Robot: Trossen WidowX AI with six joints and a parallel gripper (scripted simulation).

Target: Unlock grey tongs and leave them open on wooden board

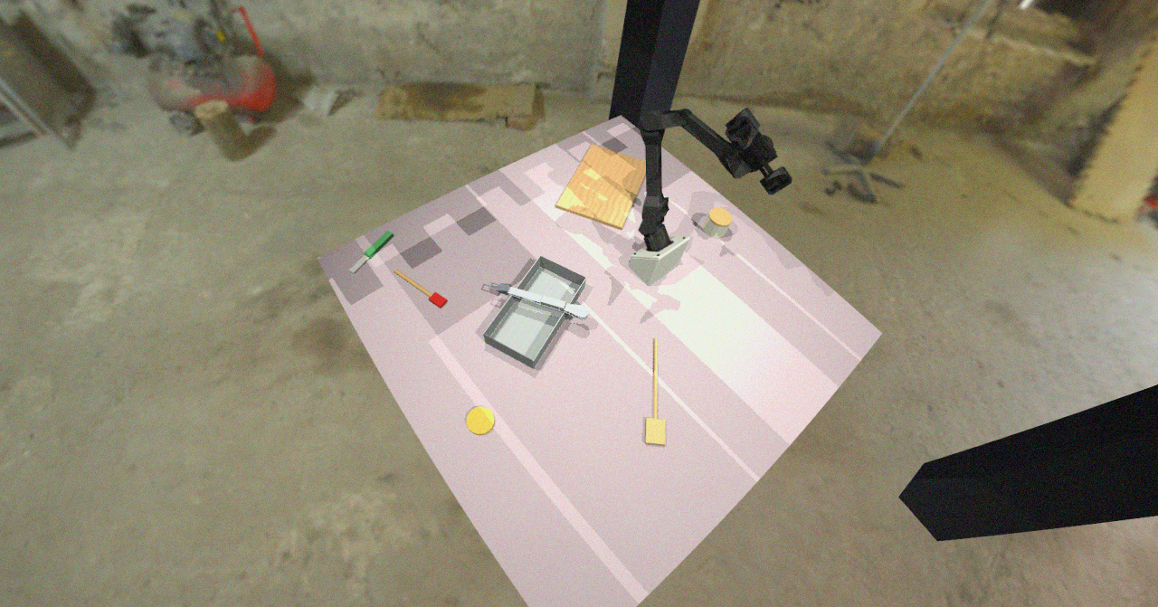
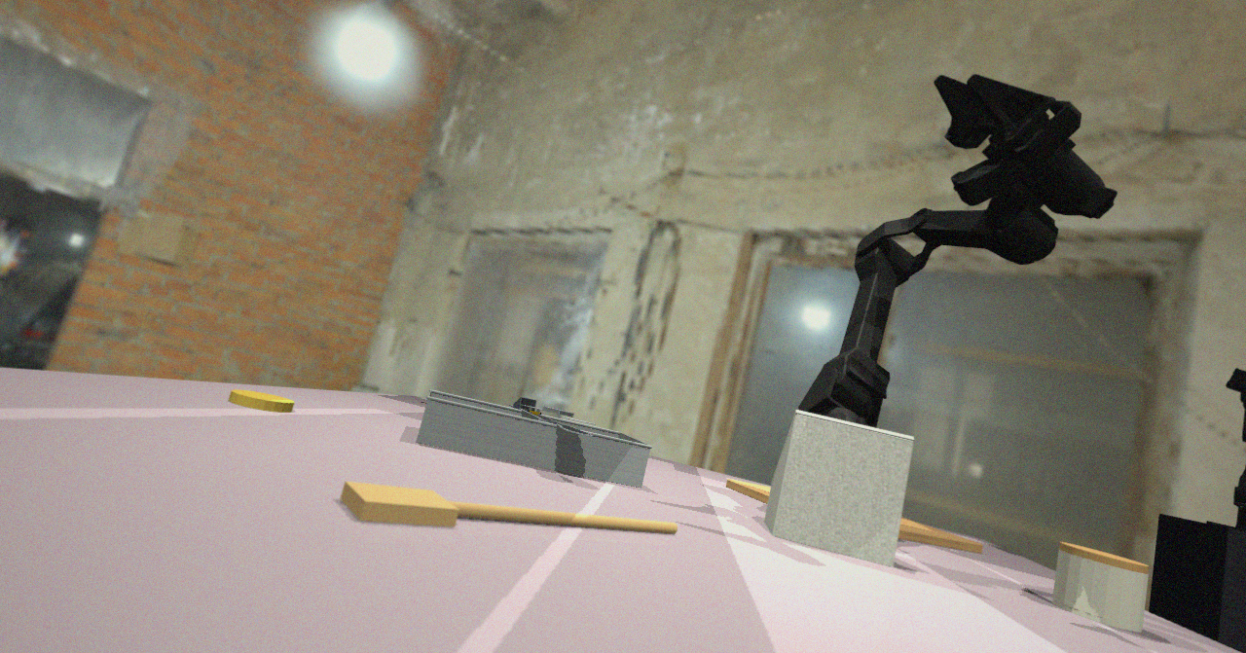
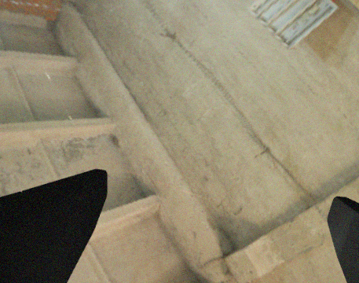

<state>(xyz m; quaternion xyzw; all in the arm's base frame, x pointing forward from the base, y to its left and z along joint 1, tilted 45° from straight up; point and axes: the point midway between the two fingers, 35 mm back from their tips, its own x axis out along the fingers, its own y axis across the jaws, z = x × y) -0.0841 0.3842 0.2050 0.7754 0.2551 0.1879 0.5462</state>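
The grey tongs (image 1: 542,304) lie across the roasting tin (image 1: 517,329) (image 2: 488,431), both ends overhanging its long walls. Their arms look close together; the lock is too small to make out. The wooden board (image 1: 602,186) (image 2: 945,537) lies flat at the back of the table, beyond the arm's base, with nothing on it. My gripper (image 2: 951,133) (image 3: 221,197) is open and empty, high up and well away from the tin, to the right of the base in the top view. The wrist view shows only room walls between the fingers, with no tongs.
A pale block (image 1: 659,263) (image 2: 840,488) carries the arm's base between tin and tub. A round tub (image 1: 716,222) (image 2: 1099,586) stands to its right. A wooden spatula (image 1: 655,431) (image 2: 400,504), yellow disc (image 1: 479,421) (image 2: 261,401), red-headed tool (image 1: 438,299) and green-handled tool (image 1: 378,244) lie around the tin.
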